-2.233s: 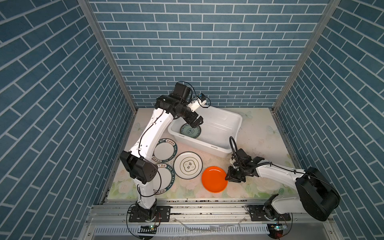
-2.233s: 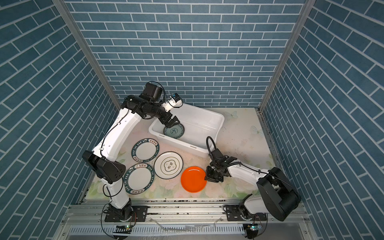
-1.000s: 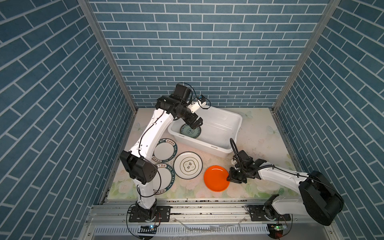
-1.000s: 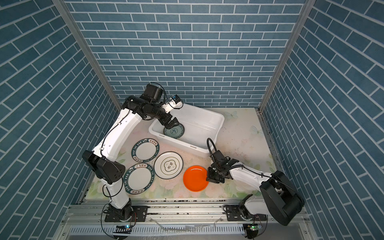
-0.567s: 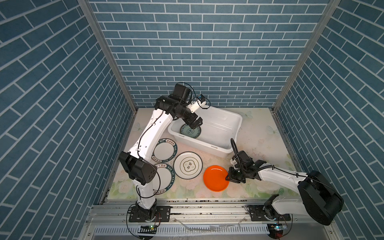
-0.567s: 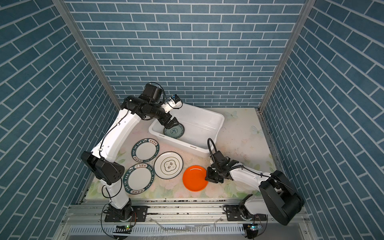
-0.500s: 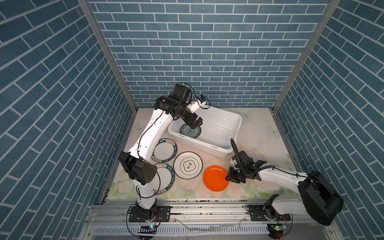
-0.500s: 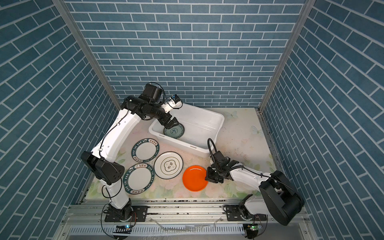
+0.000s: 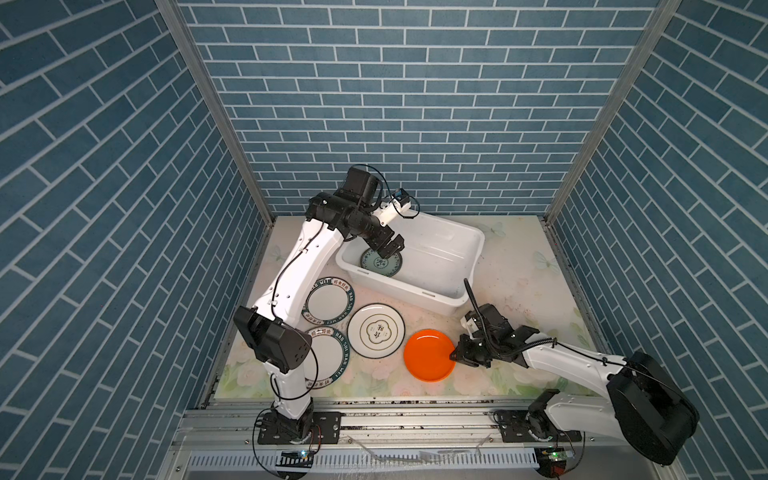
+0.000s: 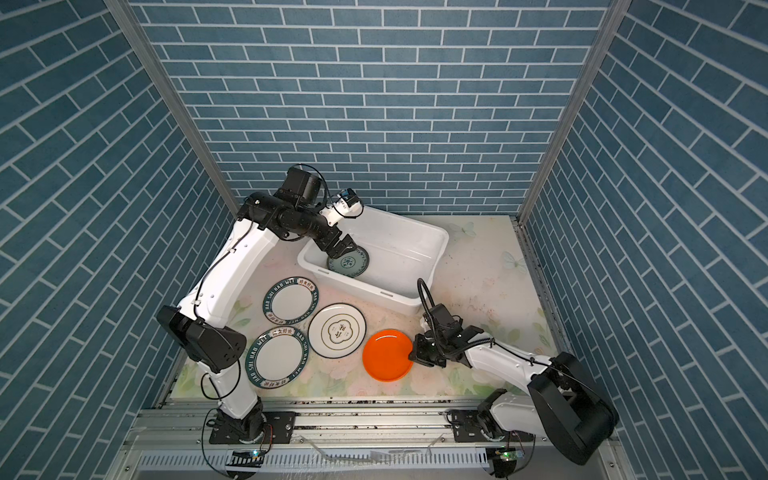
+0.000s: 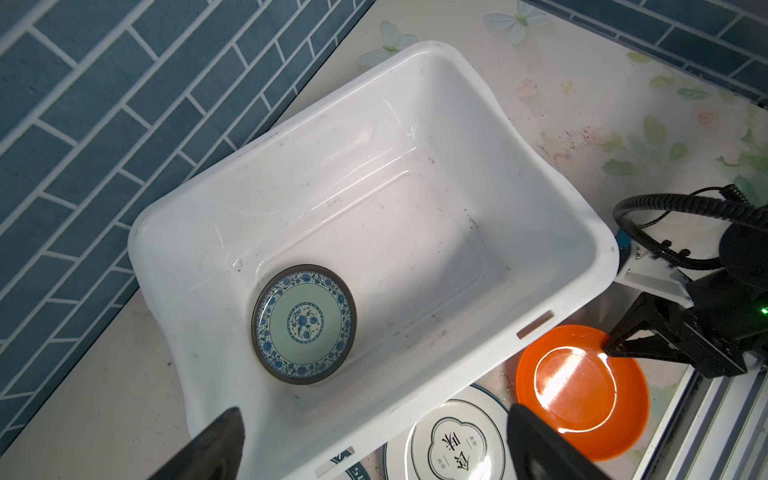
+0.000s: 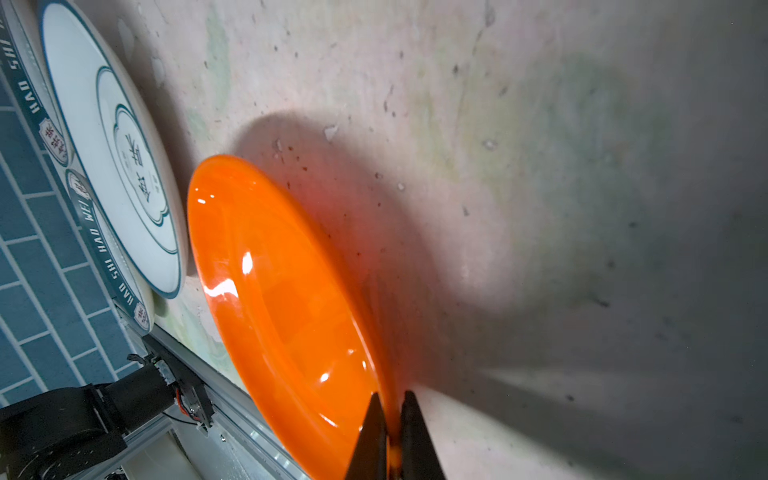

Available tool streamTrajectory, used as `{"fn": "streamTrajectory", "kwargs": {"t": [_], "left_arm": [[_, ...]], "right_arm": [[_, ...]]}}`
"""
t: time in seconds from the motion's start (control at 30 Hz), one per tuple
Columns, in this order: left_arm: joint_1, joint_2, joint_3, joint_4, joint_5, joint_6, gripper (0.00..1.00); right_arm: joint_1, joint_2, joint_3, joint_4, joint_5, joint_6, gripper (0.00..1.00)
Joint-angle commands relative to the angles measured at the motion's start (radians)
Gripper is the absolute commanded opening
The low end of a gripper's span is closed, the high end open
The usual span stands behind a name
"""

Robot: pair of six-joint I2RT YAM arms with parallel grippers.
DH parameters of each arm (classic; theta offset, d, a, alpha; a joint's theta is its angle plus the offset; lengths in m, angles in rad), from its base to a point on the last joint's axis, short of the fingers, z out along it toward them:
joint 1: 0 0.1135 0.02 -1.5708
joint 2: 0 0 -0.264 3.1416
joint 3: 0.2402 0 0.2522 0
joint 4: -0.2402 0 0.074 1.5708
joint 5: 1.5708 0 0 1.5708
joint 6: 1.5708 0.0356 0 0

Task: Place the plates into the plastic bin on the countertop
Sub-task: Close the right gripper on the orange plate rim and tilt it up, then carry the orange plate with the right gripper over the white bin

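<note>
The plain orange plate [image 9: 428, 355] [image 10: 387, 355] lies on the countertop [image 9: 519, 266] near the front. My right gripper [image 9: 453, 356] [image 12: 390, 436] is shut on its right rim, one finger above the rim and one below. In the plastic bin [image 9: 478, 241] [image 11: 457, 124] a blue-green patterned plate [image 9: 381, 262] [image 11: 303, 324] lies flat at the left end. My left gripper [image 9: 388, 251] [image 11: 374, 415] hangs open and holding nothing high above that end of the bin.
Two white plates with green lettered rims [image 9: 329, 301] [image 9: 328, 357] and a white plate with a centre motif [image 9: 376, 330] lie on the countertop left of the orange plate. A grey metal rail [image 9: 415, 419] runs along the front edge. Blue brick walls enclose the other sides.
My right gripper's jaws have closed onto the orange plate's rim. The plate has barely shifted. The left arm has stayed still over the bin.
</note>
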Motion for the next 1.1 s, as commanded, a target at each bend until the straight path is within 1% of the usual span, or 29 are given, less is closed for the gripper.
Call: {"fn": "streamTrajectory", "kwargs": {"t": [0.0,0.27,0.37,0.57,0.83,1.07], "left_arm": [[-0.009,-0.024,-0.011,-0.003,-0.015,-0.002,1.0],[-0.009,-0.019,0.006,0.018,-0.058,-0.026,1.0],[-0.008,-0.013,0.01,0.027,-0.075,-0.039,1.0],[-0.009,0.002,0.038,0.041,-0.119,-0.058,1.0],[-0.006,-0.004,0.027,0.048,-0.163,-0.06,1.0],[0.0,-0.003,0.021,0.053,-0.174,-0.064,0.99]], "right_arm": [[0.004,-0.028,-0.03,-0.079,0.052,0.023,0.0],[0.003,-0.134,-0.011,-0.167,0.055,0.015,0.0],[0.003,-0.15,0.011,-0.208,0.048,-0.001,0.0],[0.003,-0.138,0.076,-0.247,0.028,-0.03,0.0],[0.001,-0.098,0.185,-0.325,-0.007,-0.088,0.0],[0.0,-0.099,0.245,-0.416,-0.041,-0.123,0.0]]}}
